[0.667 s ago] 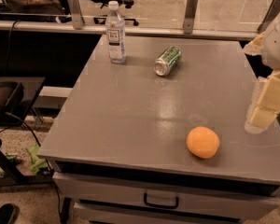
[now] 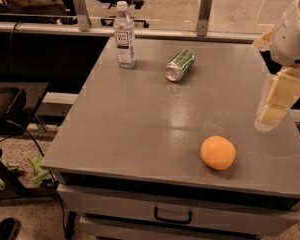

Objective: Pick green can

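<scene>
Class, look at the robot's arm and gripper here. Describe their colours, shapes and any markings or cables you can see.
The arm is a rounded, glossy white shell with a small patch of dark dots on its side. Below it, at the picture's right edge over the table, the gripper is blocky and pale cream-yellow, built of stacked segments. No cables or lettering show.

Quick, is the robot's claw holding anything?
Gripper: over the table's right edge, apart from the green can; it is open and holds nothing.
</scene>
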Controlling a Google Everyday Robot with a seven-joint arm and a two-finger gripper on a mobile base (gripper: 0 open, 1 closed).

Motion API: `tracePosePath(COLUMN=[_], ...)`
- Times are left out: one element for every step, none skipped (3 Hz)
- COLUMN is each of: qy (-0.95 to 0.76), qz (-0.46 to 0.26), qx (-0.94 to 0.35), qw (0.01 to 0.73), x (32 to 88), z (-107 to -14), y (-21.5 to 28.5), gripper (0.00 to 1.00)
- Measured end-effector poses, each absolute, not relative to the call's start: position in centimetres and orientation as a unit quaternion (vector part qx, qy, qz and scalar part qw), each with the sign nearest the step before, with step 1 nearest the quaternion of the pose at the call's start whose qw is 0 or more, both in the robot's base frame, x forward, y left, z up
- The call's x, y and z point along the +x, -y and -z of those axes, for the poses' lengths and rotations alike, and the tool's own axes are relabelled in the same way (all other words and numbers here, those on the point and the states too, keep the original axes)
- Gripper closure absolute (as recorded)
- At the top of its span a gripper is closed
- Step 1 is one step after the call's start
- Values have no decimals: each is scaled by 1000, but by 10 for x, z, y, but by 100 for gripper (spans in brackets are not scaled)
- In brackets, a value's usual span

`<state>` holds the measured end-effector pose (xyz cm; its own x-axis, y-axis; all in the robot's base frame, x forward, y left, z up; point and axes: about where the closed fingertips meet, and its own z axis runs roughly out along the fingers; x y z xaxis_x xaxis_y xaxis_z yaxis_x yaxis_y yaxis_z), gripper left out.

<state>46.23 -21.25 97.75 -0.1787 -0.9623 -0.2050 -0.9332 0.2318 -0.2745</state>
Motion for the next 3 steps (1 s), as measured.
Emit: tracePosePath(qy=[-738,-717,-684], qz=[49,52,51], qx=[-649,-671,-706], qw=[177,180,176], x=[518,557,599], z=[-972,-966,-958], y=[207,204,193], gripper=[0,0,0])
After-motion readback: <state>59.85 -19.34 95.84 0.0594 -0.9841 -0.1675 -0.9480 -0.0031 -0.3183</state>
